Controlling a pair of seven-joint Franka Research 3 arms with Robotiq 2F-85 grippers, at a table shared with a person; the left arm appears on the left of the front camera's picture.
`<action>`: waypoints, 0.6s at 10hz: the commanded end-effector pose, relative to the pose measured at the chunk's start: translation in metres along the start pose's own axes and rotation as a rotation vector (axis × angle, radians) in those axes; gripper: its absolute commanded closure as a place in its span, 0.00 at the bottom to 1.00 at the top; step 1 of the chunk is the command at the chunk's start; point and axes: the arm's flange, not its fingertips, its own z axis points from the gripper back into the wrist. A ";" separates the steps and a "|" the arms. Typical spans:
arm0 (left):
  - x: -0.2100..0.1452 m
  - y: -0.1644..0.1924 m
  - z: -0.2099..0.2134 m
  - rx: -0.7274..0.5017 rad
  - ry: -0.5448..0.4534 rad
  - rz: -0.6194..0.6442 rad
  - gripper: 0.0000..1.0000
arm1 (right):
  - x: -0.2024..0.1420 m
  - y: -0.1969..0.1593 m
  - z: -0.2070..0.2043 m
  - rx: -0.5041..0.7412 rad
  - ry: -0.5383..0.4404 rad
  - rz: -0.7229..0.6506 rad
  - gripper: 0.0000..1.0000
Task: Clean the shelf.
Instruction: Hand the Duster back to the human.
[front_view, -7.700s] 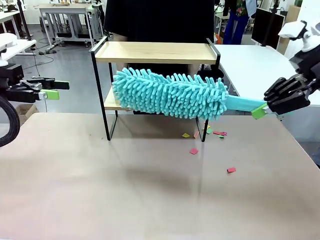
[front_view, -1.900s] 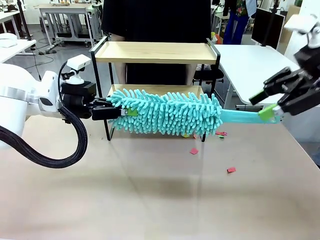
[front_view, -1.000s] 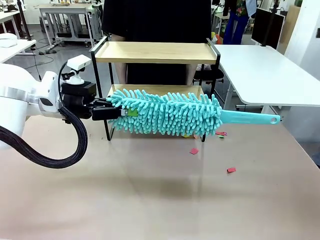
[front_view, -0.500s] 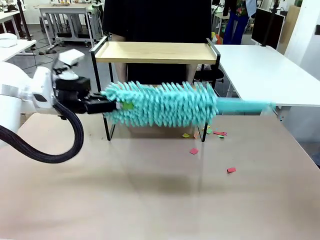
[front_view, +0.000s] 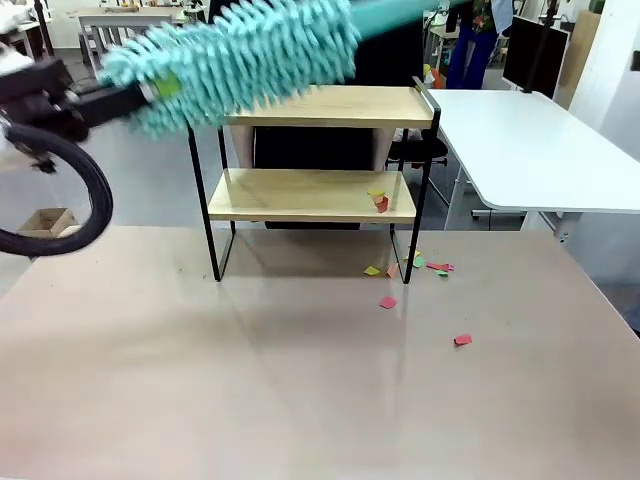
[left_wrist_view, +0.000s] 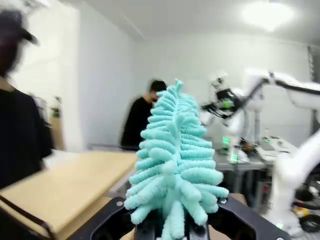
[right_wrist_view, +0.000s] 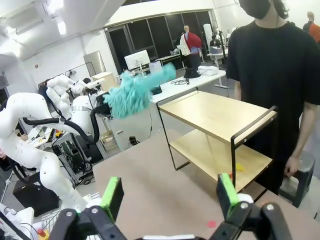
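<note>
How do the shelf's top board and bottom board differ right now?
The top board looks bare, while the bottom board has a few small paper scraps near its right end. The teal duster, held in the left gripper, hangs tilted above the top board's left end; nothing hangs over the bottom board. Both are light wood in the same black frame.

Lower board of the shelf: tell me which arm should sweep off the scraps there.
Left. The left gripper is shut on the duster, raised above the shelf. The right gripper is open and holds nothing. Paper scraps lie on the lower board's right end, probably reachable once the duster comes down.
</note>
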 end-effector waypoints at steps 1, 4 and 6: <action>0.026 -0.019 0.005 0.203 -0.003 -0.152 0.83 | 0.004 -0.002 -0.002 0.005 -0.026 0.013 0.00; 0.068 -0.027 0.043 0.487 0.020 -0.277 0.83 | 0.004 -0.002 -0.002 0.005 -0.026 0.013 0.00; 0.083 -0.031 0.073 0.660 0.034 -0.327 0.83 | 0.004 -0.002 -0.002 0.005 -0.026 0.013 0.00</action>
